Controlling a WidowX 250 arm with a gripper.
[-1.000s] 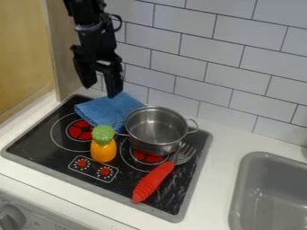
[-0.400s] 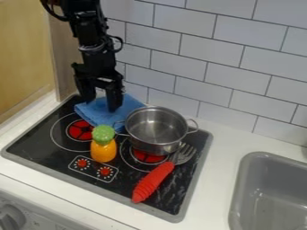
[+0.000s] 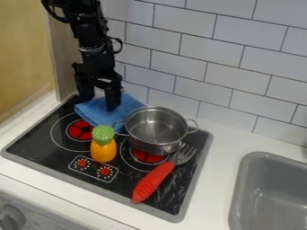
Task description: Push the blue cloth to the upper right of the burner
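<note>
Because the black gripper (image 3: 99, 96) hung just over the cloth's upper left part, the coming push turned on how the blue cloth (image 3: 108, 115) lay from it: below and to the right, with contact impossible to tell. The fingers stood wide apart, nothing visibly gripped. The only arm came down from the upper left of the frame. Left of centre, the cloth sat up and right of the left burner (image 3: 80, 130), its long axis slanting toward the upper right, so any further nudge probably needed to follow that line, clear of the pot (image 3: 156, 129).
</note>
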